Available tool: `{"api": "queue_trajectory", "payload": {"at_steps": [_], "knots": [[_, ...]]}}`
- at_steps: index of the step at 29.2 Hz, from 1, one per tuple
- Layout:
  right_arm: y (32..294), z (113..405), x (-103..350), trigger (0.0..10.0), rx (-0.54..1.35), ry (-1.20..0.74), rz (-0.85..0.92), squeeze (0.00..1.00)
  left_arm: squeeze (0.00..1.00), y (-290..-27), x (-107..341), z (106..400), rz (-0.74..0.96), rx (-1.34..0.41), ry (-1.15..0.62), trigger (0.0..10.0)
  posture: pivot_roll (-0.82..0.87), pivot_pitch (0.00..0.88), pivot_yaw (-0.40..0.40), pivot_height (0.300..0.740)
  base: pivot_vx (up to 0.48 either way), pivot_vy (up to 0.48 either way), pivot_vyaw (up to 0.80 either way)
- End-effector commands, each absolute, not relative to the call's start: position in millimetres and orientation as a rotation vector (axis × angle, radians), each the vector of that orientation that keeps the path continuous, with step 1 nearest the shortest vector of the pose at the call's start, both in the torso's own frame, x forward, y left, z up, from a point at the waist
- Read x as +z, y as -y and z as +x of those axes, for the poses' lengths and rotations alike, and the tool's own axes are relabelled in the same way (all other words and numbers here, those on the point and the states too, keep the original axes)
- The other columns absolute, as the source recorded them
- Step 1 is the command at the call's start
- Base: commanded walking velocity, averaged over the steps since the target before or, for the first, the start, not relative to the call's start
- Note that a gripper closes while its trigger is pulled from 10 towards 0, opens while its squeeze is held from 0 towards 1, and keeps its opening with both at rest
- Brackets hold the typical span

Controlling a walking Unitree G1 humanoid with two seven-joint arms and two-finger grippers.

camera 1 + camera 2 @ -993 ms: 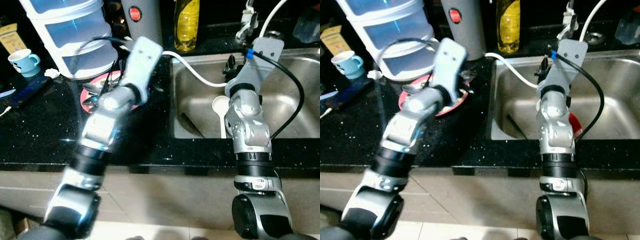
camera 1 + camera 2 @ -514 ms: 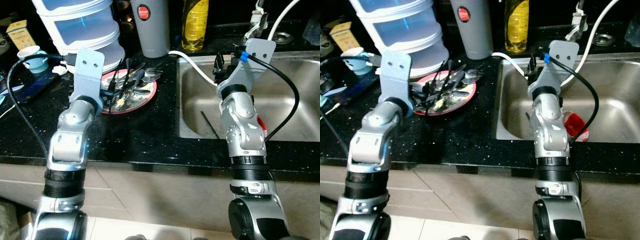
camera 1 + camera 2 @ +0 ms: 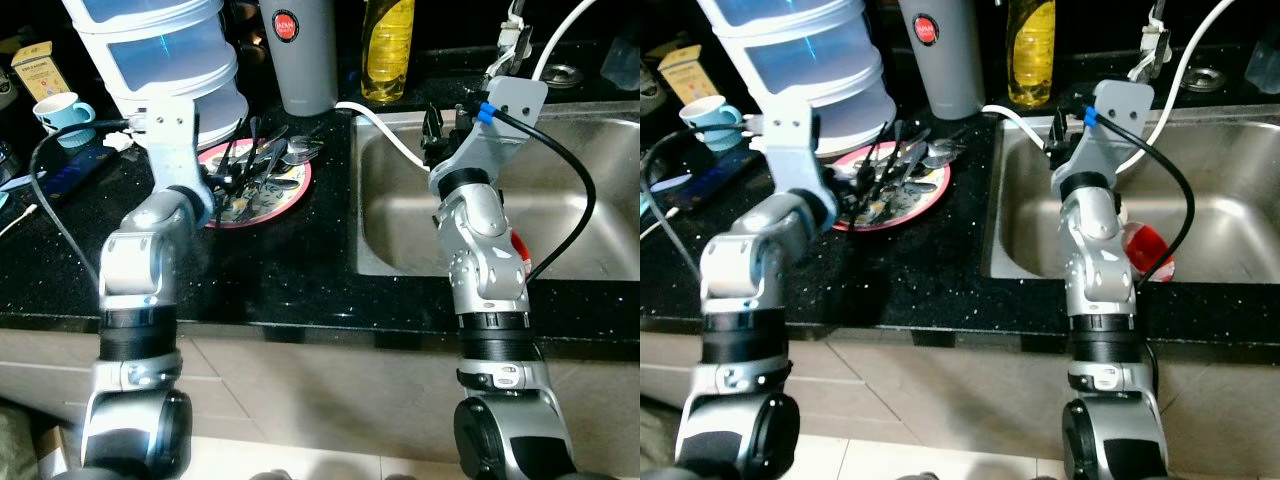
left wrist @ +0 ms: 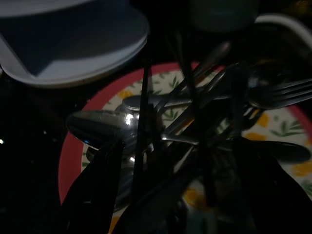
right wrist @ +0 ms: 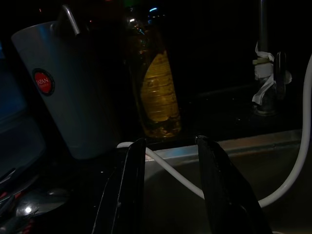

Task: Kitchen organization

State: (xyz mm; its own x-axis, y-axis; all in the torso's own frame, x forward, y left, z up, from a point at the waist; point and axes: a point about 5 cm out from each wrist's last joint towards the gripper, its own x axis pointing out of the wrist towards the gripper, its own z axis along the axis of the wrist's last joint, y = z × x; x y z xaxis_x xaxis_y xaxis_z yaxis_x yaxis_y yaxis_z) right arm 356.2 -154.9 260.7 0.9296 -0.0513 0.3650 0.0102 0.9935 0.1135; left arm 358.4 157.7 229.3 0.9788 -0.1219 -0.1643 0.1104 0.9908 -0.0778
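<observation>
While its two black fingers stand spread wide with nothing between them, the left gripper (image 4: 175,195) hangs just over the pile of spoons and forks (image 3: 268,160) on the red-rimmed plate (image 3: 290,195) (a stack of white containers (image 3: 160,50) stands just behind it). Beyond that plate are a grey canister (image 3: 298,50) and a yellow bottle (image 3: 386,45). Over the far left corner of the sink (image 3: 560,215), the right gripper (image 5: 168,185) is parted and empty, a white hose (image 5: 170,173) passing ahead of it.

Head views are sharp and evenly lit, wrist views very dim, perhaps shaded, glare glinting on a spoon (image 4: 97,127).
</observation>
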Motion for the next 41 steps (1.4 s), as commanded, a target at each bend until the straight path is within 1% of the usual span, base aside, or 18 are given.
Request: {"api": "queue_trajectory", "payload": {"at_steps": [1, 4, 6, 8, 9, 10, 11, 13, 15, 16, 17, 18, 32, 35, 36, 37, 39, 41], "knots": [[144, 356, 265, 10.0, 0.007, 0.393, 0.107, 0.0, 0.0, -172, 229, 362, -0.057, -0.076, -0.176, 8.9, 0.11, 0.003, 0.13, 0.74, 0.0, 0.0, 0.0], [144, 357, 266, 10.0, 0.008, 0.393, 0.108, 0.0, 0.0, -172, 223, 371, -0.067, -0.087, -0.216, 8.2, 0.1, 0.008, 0.132, 0.74, 0.0, 0.0, 0.0], [144, 356, 265, 10.0, 0.006, 0.392, 0.108, 0.0, 0.0, -172, 219, 375, -0.073, -0.1, -0.236, 7.0, 0.1, 0.01, 0.135, 0.74, 0.0, 0.0, 0.0], [144, 356, 265, 10.0, 0.006, 0.391, 0.108, 0.0, 0.0, -172, 218, 377, -0.074, -0.104, -0.241, 7.0, 0.1, 0.012, 0.136, 0.74, 0.0, 0.0, 0.0], [144, 356, 264, 10.0, 0.004, 0.39, 0.108, 0.0, 0.0, -171, 216, 378, -0.073, -0.118, -0.251, 5.3, 0.1, 0.012, 0.136, 0.74, 0.0, 0.0, 0.0], [144, 356, 264, 10.0, 0.003, 0.39, 0.109, 0.0, 0.0, -171, 214, 379, -0.073, -0.129, -0.259, 4.1, 0.1, 0.012, 0.136, 0.74, 0.0, 0.0, 0.0], [144, 355, 264, 10.0, 0.001, 0.389, 0.11, 0.0, 0.0, -170, 213, 380, -0.067, -0.136, -0.265, 4.1, 0.1, 0.017, 0.139, 0.74, 0.0, 0.0, 0.0], [144, 355, 264, 10.0, -0.001, 0.388, 0.111, 0.0, 0.0, -169, 209, 381, -0.049, -0.149, -0.279, 3.8, 0.1, 0.019, 0.14, 0.74, 0.0, 0.0, 0.0], [144, 355, 264, 10.0, -0.002, 0.388, 0.111, 0.0, 0.0, -169, 209, 381, -0.044, -0.15, -0.282, 3.8, 0.1, 0.019, 0.14, 0.74, 0.0, 0.0, 0.0], [144, 355, 264, 10.0, -0.003, 0.388, 0.112, 0.0, 0.0, -168, 208, 381, -0.04, -0.153, -0.287, 1.6, 0.1, 0.02, 0.14, 0.74, 0.0, 0.0, 0.0], [144, 355, 264, 10.0, -0.003, 0.388, 0.112, 0.0, 0.0, -168, 208, 381, -0.04, -0.153, -0.287, 1.6, 0.1, 0.02, 0.14, 0.74, 0.0, 0.0, 0.0], [145, 355, 264, 10.0, -0.004, 0.387, 0.113, 0.0, 0.0, -169, 206, 382, -0.036, -0.153, -0.292, 0.0, 0.11, 0.022, 0.141, 0.74, 0.0, 0.0, 0.0], [145, 356, 263, 10.0, -0.007, 0.383, 0.117, 0.0, 0.0, -176, 205, 383, -0.042, -0.134, -0.296, 0.0, 0.11, 0.024, 0.139, 0.74, 0.0, 0.0, 0.0], [145, 356, 263, 10.0, -0.008, 0.382, 0.117, 0.0, 0.0, -175, 211, 383, -0.038, -0.147, -0.254, 0.0, 0.11, 0.024, 0.139, 0.74, 0.0, 0.0, 0.0], [145, 356, 263, 10.0, -0.009, 0.382, 0.117, 0.0, 0.0, -173, 217, 383, -0.024, -0.155, -0.217, 2.9, 0.11, 0.025, 0.138, 0.74, 0.0, 0.0, 0.0], [145, 356, 263, 10.0, -0.009, 0.382, 0.117, 0.0, 0.0, -172, 226, 383, 0.007, -0.158, -0.158, 10.0, 0.11, 0.025, 0.138, 0.74, 0.0, 0.0, 0.0], [145, 356, 263, 10.0, -0.008, 0.381, 0.118, 0.0, 0.0, -166, 243, 379, 0.071, -0.184, -0.054, 10.0, 0.11, 0.026, 0.138, 0.74, 0.0, 0.0, 0.0], [145, 356, 263, 10.0, -0.008, 0.381, 0.118, 0.0, 0.0, -166, 243, 379, 0.071, -0.184, -0.054, 10.0, 0.11, 0.026, 0.138, 0.74, 0.0, 0.0, 0.0]]}}
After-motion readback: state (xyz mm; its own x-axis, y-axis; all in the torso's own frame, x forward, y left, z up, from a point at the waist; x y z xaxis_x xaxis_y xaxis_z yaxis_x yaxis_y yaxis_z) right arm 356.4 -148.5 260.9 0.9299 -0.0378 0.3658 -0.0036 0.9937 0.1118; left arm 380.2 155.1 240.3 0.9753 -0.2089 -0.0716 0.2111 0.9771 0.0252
